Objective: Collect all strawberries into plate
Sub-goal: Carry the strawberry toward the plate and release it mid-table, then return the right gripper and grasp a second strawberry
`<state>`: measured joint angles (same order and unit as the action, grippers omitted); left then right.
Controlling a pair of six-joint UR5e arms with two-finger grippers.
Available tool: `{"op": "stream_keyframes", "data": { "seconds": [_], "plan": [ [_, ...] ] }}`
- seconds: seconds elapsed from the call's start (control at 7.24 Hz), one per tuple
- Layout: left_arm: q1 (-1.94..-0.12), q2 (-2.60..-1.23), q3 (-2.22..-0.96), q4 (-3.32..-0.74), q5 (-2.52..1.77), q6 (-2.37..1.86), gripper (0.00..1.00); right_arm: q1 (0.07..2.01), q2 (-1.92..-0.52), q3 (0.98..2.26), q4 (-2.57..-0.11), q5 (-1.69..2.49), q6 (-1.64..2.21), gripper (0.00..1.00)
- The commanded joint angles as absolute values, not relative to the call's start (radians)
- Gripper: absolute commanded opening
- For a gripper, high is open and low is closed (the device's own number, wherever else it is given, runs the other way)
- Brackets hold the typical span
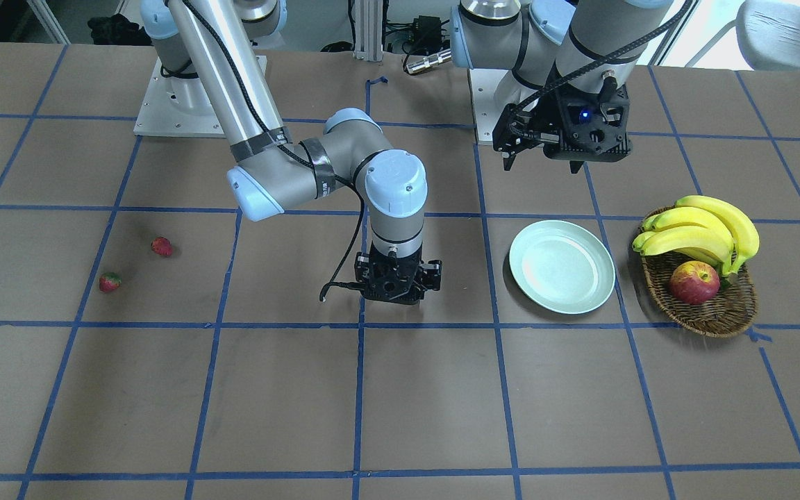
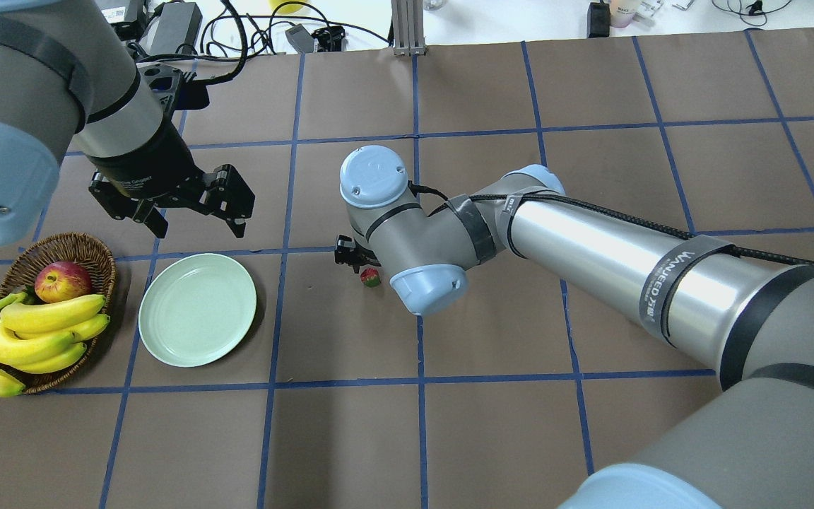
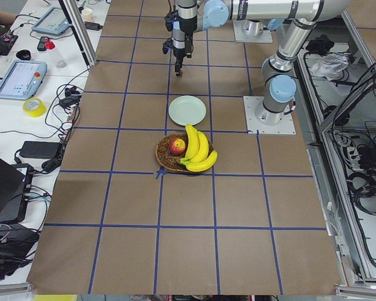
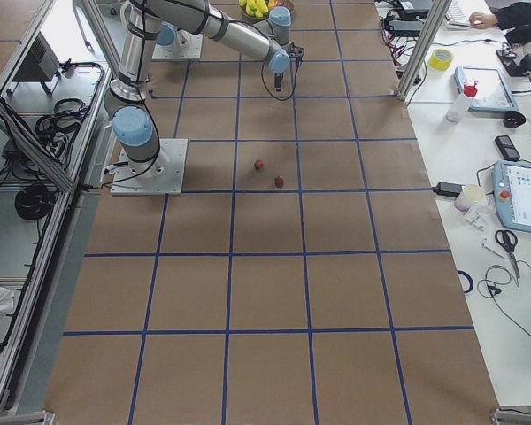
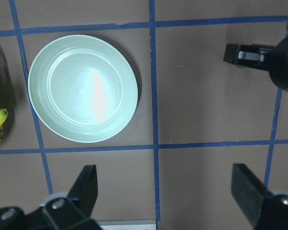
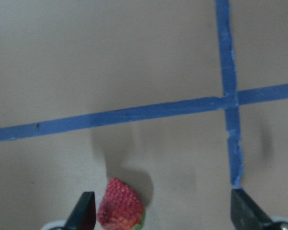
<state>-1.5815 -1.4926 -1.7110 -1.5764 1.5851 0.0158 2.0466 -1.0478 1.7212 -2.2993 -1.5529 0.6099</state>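
One strawberry [image 6: 121, 207] lies on the table between the open fingers of my right gripper [image 6: 163, 200], close to the left finger; it also shows in the overhead view [image 2: 370, 277]. My right gripper [image 1: 400, 283] hangs low over the table's middle and hides that berry in the front view. Two more strawberries [image 1: 162, 246] [image 1: 110, 282] lie on the table far to that gripper's side, away from the plate. The mint-green plate [image 1: 562, 276] [image 2: 197, 309] [image 5: 82, 88] has nothing on it. My left gripper [image 2: 197, 226] [image 1: 542, 165] is open and empty, raised just beyond the plate.
A brown wicker basket [image 1: 716, 323] [image 2: 75, 244] holding bananas [image 1: 702, 232] and a red-yellow apple [image 1: 694, 282] stands right beside the plate. The table is brown with blue tape grid lines.
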Motion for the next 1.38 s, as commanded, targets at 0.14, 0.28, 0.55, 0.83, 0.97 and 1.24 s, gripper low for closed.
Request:
{"op": "stream_keyframes", "data": {
  "seconds": [0.14, 0.28, 0.55, 0.83, 0.97, 1.24],
  "plan": [
    [-1.582, -1.493, -1.710, -1.575, 1.583, 0.015, 1.00, 1.834, -1.222, 1.834, -2.135, -1.568, 0.317, 1.00],
    [-1.582, -1.493, -1.709, -1.574, 1.582, 0.015, 1.00, 1.745, -1.283, 1.914, -2.137, -1.577, 0.211, 1.00],
    [-1.582, -1.491, -1.709, -1.575, 1.586, 0.018, 1.00, 1.587, -1.379, 2.076, -2.257, -1.595, 0.104, 1.00],
    [-1.582, -1.491, -1.709, -1.574, 1.585, 0.018, 1.00, 1.429, -1.391, 2.221, -2.455, -1.641, -0.036, 1.00],
    [-1.582, -1.491, -1.709, -1.574, 1.586, 0.018, 1.00, 1.357, -1.393, 2.241, -2.471, -1.635, -0.099, 1.00],
    [-1.582, -1.491, -1.710, -1.574, 1.586, 0.018, 1.00, 1.335, -1.402, 2.258, -2.464, -1.646, -0.110, 1.00]
  ]
}}
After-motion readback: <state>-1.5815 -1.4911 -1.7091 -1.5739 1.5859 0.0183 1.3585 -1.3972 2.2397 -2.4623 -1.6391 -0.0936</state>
